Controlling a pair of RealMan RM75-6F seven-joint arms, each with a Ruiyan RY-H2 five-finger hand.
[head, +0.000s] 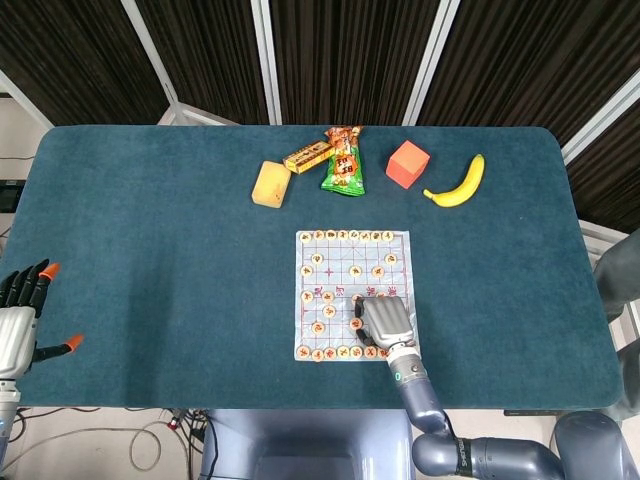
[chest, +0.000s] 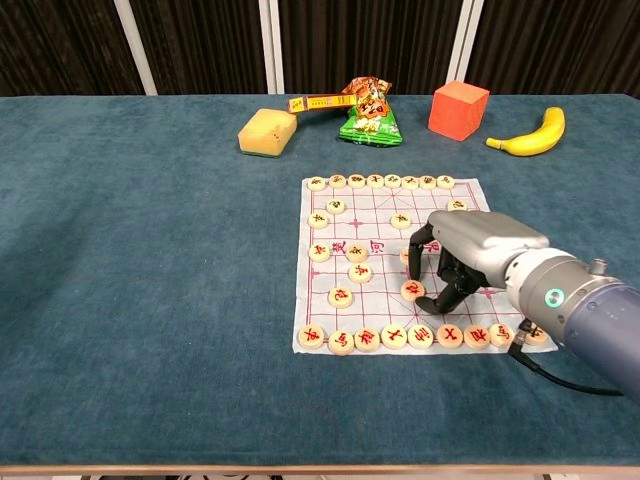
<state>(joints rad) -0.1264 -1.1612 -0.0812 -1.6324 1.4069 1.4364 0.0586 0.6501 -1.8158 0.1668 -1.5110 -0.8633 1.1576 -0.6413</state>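
I see teal felt table (chest: 150, 280); white board (chest: 380, 250) gridded pink, tan pieces (chest: 340, 295) marked red; orange cube (chest: 459, 109), yellow banana (chest: 530, 135), grey right hand (chest: 470, 250).

The counter (chest: 150, 300) wears a matt, napped teal cloth. The chess mat (chest: 385, 262) looks like thin white fabric or paper; its chess pieces (chest: 341, 296) are smooth pale wood. The right robot hand (chest: 455, 262) has a satin grey shell over glossy black plastic fingers (chest: 420, 250). The snack bag (chest: 368, 118) is shiny foil.
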